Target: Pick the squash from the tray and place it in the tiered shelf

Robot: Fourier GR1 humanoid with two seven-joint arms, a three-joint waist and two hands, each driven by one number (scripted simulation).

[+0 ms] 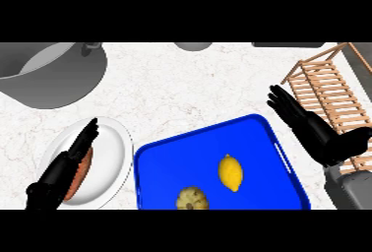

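A blue tray [189, 152] lies at the lower middle of the counter. On it rest a yellow lemon [230, 172] and, at the tray's near edge, a pale yellow ribbed squash [192, 199]. The wooden tiered shelf [330, 93] stands at the right edge. My right hand [309, 128] hovers open between the tray's right rim and the shelf, fingers straight and pointing up-left, nothing in it. My left hand [67, 165] is open over the white plate, fingers straight, well left of the tray.
A white plate [109, 147] with a brown rounded food item [81, 177] sits at the lower left. A large grey pot [51, 74] stands at the upper left. A grey round object [193, 46] shows at the top edge.
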